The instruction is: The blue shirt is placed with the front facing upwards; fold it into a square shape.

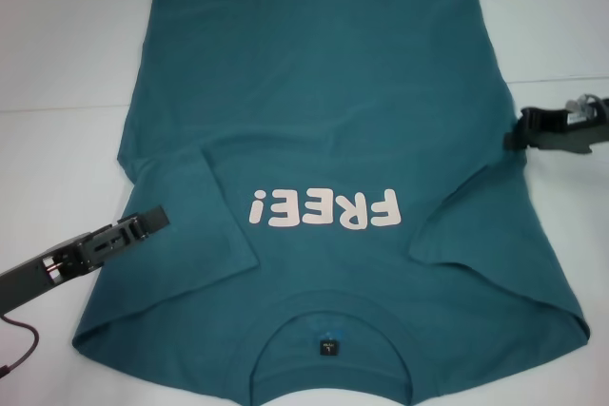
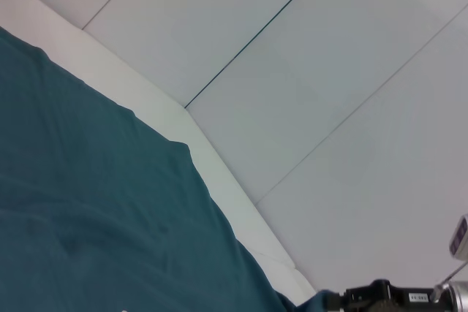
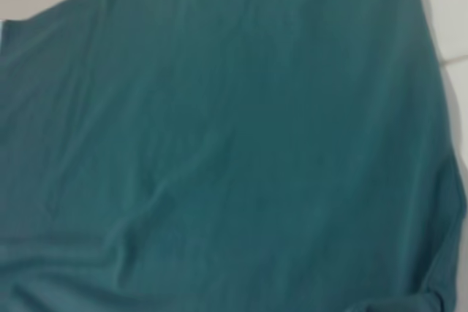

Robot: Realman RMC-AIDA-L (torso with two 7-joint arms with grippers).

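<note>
- The blue shirt [image 1: 314,121] runs off the head view at six o'clock — the collar's near edge is cut away; the print on the small neck label [image 1: 327,346] is too small to read
- The left gripper [image 1: 152,220] sits at eight o'clock over the folded sleeve; whether its fingers part cannot be told; its arm leaves the frame at the left edge
- The right gripper [image 1: 514,132] at three o'clock pinches the shirt's side; its arm is cut by the right edge
- The right wrist view is filled with soft, blurred cloth
</note>
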